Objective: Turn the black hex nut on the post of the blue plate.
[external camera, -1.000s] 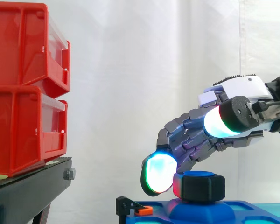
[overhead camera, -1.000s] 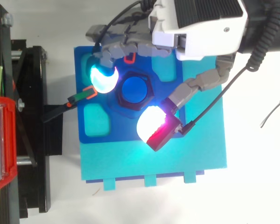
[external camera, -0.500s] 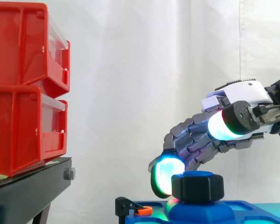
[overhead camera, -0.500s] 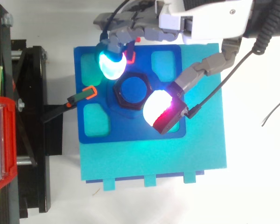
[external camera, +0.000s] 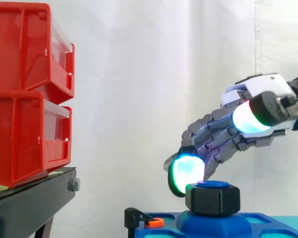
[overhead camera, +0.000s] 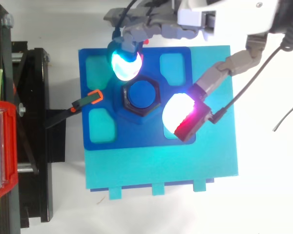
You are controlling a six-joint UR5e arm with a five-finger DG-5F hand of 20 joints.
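From above, the black hex nut [overhead camera: 128,108] rings the blue post [overhead camera: 140,92] at the middle of the blue plate [overhead camera: 102,141]. The hand [overhead camera: 161,30] holds its fingers spread wide, with one glowing pad close by the nut and the other well above it. My side view adds height: the nut sits high on the post, its axis upright.

no readable text or labels anywhere

Bright, even light leaves the white curtain [external camera: 154,74] nearly shadowless, while the glowing fingers [overhead camera: 178,108] flare into white glare.
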